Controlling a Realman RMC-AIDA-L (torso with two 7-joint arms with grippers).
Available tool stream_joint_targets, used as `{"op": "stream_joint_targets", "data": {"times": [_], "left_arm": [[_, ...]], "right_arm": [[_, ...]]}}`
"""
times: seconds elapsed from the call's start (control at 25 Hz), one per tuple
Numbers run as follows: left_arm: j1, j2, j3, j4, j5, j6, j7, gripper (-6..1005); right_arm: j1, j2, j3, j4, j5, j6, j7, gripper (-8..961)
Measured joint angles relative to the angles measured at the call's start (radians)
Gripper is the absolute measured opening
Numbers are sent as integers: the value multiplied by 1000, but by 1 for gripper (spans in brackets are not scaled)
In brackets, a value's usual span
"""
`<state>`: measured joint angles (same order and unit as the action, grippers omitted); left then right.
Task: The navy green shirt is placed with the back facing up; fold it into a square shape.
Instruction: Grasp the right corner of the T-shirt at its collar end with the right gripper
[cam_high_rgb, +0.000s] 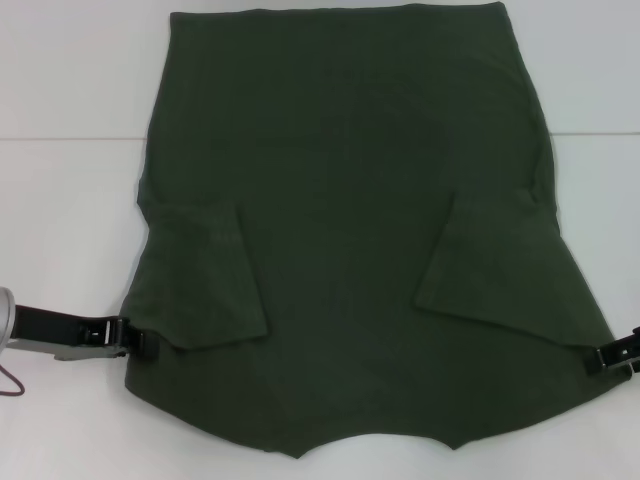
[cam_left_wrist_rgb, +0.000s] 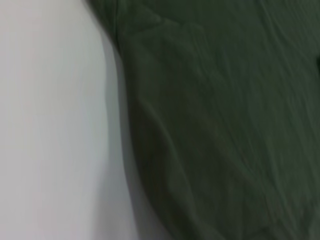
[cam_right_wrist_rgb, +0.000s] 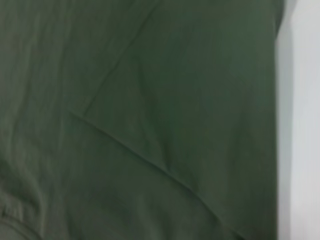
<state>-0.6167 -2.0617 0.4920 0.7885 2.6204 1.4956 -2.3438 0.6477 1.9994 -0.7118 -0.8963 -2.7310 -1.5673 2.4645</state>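
The navy green shirt lies flat on the white table, plain side up. Both short sleeves are folded inward onto the body, the left sleeve and the right sleeve. My left gripper rests low at the shirt's left edge, just below the folded sleeve. At the shirt's right edge is my right gripper, partly cut off by the frame. The left wrist view shows the shirt's edge against the table close up. Dark cloth with a fold line fills the right wrist view.
White tabletop surrounds the shirt on the left, right and far side. The shirt's near edge stops just short of the bottom of the head view. A thin reddish cable hangs by the left arm.
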Motion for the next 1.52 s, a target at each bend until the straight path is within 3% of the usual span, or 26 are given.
{"op": "stream_joint_targets", "data": {"times": [0.68,1.52], "left_arm": [[-5,1,-1,-2,-1,0,3,40],[-11,3,1,-2,-3,0,3,39]], "right_arm": [[-3,-5,-16,1,-3,8,5,802],[23,13,-23,28,4,1,1,784]]}}
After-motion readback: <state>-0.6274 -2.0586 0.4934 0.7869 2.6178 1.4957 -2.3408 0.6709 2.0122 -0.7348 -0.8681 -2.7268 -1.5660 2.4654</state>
